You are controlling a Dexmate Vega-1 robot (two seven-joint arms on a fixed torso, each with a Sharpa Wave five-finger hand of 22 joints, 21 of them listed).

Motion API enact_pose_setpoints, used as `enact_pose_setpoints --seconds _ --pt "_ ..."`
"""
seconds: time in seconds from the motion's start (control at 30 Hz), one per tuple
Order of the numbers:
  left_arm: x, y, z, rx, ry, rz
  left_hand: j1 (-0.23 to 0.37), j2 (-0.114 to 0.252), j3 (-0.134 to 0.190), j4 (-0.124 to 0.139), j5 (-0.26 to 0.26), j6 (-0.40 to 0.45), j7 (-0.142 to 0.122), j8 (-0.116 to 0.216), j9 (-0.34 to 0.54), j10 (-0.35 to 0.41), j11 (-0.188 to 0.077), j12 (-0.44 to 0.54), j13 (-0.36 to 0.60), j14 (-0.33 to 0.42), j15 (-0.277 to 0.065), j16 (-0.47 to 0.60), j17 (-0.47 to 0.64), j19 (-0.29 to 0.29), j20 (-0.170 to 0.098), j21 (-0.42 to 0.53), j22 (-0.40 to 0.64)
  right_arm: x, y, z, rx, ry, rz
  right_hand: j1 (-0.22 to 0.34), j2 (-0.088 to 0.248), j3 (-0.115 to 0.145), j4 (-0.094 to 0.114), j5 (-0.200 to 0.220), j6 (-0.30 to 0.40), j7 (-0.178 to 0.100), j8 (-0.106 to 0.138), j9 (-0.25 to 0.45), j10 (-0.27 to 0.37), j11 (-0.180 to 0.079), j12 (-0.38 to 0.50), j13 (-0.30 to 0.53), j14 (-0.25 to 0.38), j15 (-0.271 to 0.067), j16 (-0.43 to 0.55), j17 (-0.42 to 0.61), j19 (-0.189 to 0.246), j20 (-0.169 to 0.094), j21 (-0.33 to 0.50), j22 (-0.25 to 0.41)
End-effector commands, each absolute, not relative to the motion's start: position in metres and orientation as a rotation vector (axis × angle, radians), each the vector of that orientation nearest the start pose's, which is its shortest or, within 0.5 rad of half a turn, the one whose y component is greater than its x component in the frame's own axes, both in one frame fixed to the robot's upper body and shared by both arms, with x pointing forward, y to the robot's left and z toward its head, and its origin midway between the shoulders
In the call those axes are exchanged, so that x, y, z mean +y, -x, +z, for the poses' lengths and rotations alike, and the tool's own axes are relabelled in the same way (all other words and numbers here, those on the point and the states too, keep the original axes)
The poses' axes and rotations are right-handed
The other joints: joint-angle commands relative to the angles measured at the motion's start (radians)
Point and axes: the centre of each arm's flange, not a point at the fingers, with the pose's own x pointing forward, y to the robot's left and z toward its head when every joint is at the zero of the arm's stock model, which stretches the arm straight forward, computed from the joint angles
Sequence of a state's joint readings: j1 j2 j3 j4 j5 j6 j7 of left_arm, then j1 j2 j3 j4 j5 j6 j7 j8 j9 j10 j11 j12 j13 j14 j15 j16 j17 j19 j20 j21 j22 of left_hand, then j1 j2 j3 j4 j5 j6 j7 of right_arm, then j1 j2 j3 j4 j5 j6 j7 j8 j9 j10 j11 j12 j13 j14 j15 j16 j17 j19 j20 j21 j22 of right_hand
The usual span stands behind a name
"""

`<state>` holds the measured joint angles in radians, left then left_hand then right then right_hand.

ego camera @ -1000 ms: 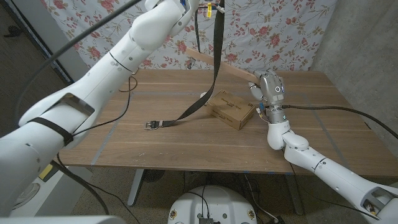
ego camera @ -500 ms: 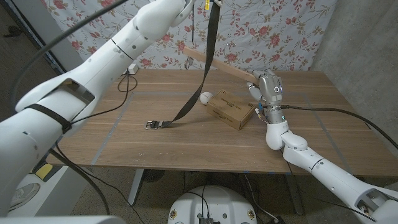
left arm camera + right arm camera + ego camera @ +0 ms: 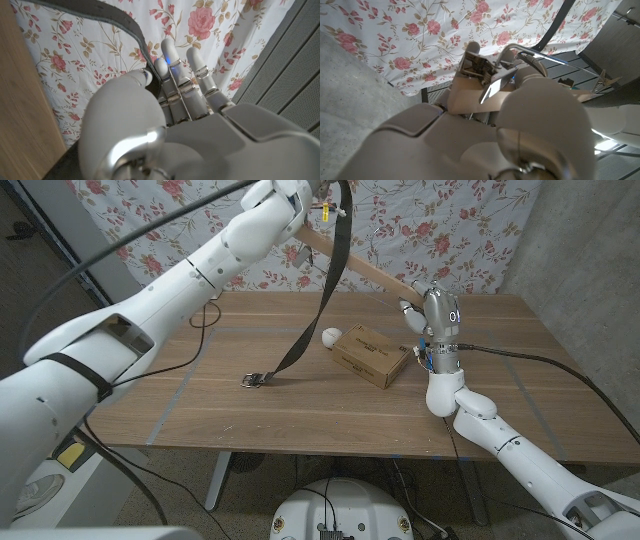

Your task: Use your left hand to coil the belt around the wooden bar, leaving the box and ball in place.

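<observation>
Floral cloth (image 3: 450,230) backs the wooden table (image 3: 300,405). Left hand (image 3: 318,192), top centre of the head view, grasps the belt (image 3: 318,305); the left wrist view shows the strap pinched between thumb and fingers (image 3: 172,65). Belt hangs down to its buckle (image 3: 254,379) lying centre-left on the table. Right hand (image 3: 428,308) clenches the lower end of the tilted wooden bar (image 3: 350,262). Box (image 3: 370,355) lies centre-right, printed text unreadable; ball (image 3: 331,336) just beside its left corner.
</observation>
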<state>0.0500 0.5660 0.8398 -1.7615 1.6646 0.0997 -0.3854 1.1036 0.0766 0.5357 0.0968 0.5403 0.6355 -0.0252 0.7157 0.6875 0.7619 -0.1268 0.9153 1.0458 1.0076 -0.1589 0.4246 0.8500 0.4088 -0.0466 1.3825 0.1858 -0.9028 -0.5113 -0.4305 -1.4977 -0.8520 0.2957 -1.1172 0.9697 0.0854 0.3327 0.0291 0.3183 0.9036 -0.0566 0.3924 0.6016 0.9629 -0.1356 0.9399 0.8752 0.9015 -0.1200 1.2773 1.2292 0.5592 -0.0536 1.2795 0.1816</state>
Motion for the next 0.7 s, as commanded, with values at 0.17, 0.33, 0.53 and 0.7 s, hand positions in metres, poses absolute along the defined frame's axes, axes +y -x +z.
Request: enact_pose_setpoints --seconds 0.17,0.33,0.53,0.7 --pt "0.103 -0.519 0.292 1.161 3.262 -1.162 0.019 0.003 -0.003 0.001 -0.003 0.028 -0.022 0.096 0.072 0.058 -0.061 0.001 0.002 0.007 -0.056 -0.008 0.007 -0.002 -0.023 -0.003 0.002 -0.218 -0.535 0.027 -1.490 0.729 -0.532 0.036 0.053 0.036 0.045 0.008 0.011 0.003 0.009 0.009 -0.002 0.000 0.000 0.001 -0.001 -0.097 -0.003 0.003 -0.002 -0.143 -0.005 0.001" --pt "0.115 -0.510 0.299 1.136 3.245 -1.239 0.020 0.004 -0.004 0.000 -0.003 0.026 -0.023 0.099 0.076 0.057 -0.061 0.001 0.003 0.009 -0.056 -0.012 0.008 -0.002 -0.022 -0.003 0.003 -0.217 -0.545 0.027 -1.462 0.777 -0.546 0.038 0.053 0.035 0.045 0.010 0.010 0.004 0.009 0.011 -0.001 0.000 0.003 0.006 0.000 -0.097 -0.002 0.003 -0.001 -0.143 -0.007 0.002" --pt "0.130 -0.496 0.305 1.068 3.213 -1.308 0.021 0.005 -0.004 0.001 -0.004 0.026 -0.020 0.099 0.074 0.057 -0.063 0.001 0.003 0.012 -0.057 -0.018 0.009 -0.001 -0.020 -0.004 0.002 -0.220 -0.556 0.029 -1.425 0.748 -0.544 0.039 0.053 0.034 0.046 0.012 0.013 0.004 0.009 0.012 0.002 0.000 0.000 -0.001 0.001 -0.097 -0.002 0.003 -0.001 -0.143 -0.008 0.002" --pt "0.141 -0.487 0.309 1.019 3.197 -1.345 0.022 0.005 -0.005 0.001 -0.004 0.025 -0.021 0.100 0.074 0.057 -0.061 0.000 0.003 0.015 -0.057 -0.021 0.010 -0.002 -0.019 -0.005 0.002 -0.221 -0.566 0.030 -1.400 0.771 -0.553 0.040 0.053 0.033 0.047 0.013 0.013 0.004 0.009 0.012 0.001 0.001 0.000 0.001 0.001 -0.097 -0.001 0.003 0.000 -0.143 -0.008 0.002"
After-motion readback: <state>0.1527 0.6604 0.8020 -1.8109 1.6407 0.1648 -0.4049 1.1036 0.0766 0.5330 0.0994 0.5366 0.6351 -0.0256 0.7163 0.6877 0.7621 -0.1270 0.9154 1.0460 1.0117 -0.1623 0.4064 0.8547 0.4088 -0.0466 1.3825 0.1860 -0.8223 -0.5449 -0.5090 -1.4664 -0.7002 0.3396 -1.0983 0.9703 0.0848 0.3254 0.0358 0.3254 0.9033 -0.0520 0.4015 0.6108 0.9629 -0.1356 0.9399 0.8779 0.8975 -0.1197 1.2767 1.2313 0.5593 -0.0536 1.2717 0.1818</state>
